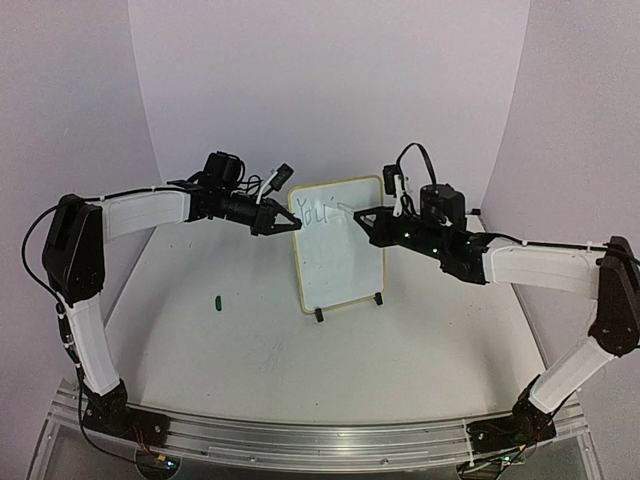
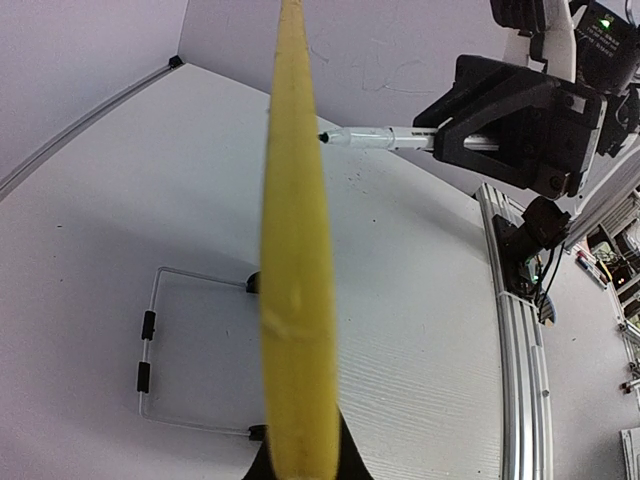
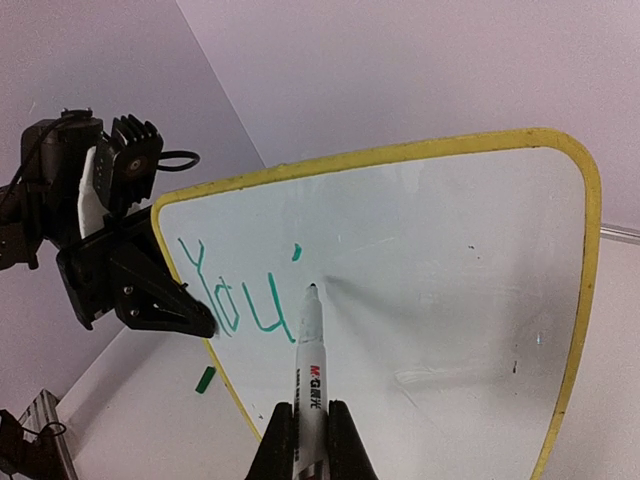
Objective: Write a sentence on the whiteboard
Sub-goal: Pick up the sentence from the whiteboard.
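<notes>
- Now, my right jaws are clamped on the marker [image 3: 311, 350] at the words' [image 3: 232, 292] three o'clock: pushing hard could topple the board [image 3: 450, 260].
- My left jaws pinch its nine o'clock edge; they may slip.

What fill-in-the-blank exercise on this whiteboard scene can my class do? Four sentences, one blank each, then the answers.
1. The right hand holds a ___ with its tip close to the whiteboard.
2. The letters on the board are ___ in colour.
3. In the top view, the left hand clamps the board's ___ edge.
4. The board's frame is ___.
Missing words: marker, green, left, yellow.
</notes>
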{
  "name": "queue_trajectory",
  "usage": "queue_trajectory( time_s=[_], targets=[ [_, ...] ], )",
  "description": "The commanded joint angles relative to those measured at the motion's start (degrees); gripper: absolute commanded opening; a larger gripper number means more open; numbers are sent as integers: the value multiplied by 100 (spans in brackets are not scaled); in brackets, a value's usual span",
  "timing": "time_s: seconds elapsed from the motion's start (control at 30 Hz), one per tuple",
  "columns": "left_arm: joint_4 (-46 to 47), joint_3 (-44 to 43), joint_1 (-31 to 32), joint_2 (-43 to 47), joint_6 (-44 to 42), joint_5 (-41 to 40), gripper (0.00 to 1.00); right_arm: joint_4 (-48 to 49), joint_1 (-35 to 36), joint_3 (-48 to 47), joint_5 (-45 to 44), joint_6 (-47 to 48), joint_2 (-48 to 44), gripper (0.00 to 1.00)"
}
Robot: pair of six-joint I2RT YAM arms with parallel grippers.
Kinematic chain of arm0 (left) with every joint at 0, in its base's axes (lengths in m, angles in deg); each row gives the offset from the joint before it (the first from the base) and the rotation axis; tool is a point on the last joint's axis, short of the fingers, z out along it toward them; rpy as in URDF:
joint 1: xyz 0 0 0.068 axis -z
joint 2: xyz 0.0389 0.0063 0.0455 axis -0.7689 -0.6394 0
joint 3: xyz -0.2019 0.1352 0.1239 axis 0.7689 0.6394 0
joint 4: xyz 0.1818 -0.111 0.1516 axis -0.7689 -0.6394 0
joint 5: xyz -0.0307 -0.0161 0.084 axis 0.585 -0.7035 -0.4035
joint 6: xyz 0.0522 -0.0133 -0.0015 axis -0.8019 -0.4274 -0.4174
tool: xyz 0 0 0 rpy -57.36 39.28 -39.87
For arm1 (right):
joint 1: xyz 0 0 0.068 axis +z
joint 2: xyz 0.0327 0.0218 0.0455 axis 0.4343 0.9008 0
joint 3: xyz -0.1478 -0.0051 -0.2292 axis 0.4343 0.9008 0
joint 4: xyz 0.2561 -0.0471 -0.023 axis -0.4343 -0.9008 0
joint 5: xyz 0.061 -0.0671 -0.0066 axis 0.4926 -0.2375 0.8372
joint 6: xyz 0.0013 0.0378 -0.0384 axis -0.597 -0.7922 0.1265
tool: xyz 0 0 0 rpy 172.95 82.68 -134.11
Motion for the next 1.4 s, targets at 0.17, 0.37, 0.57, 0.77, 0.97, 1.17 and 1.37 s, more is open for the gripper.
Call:
queue_trajectory(
  time_s=[0.17,0.37,0.57,0.77,0.97,1.17,1.37],
  targets=[
    [-426,-150,123,-92,-147,-22,0,74,-47,-309,-207,113,155,0],
    [-434,-153,124,-103,-152,-30,0,68,-49,-68,-279,53,67,0],
    [-436,-159,129,-106,-156,-23,0,46,-50,245,-270,-79,-47,0],
    [-444,-167,129,-98,-165,-32,0,38,-53,379,-271,-124,-86,0],
    [-443,-167,129,-106,-153,-23,0,97,-54,248,-227,-98,-105,0],
    [-454,-168,129,-103,-163,-32,0,188,-50,104,-123,-80,-118,0],
    [-451,-155,130,-102,-166,-29,0,235,-48,-6,-94,-45,-26,0]
  ],
)
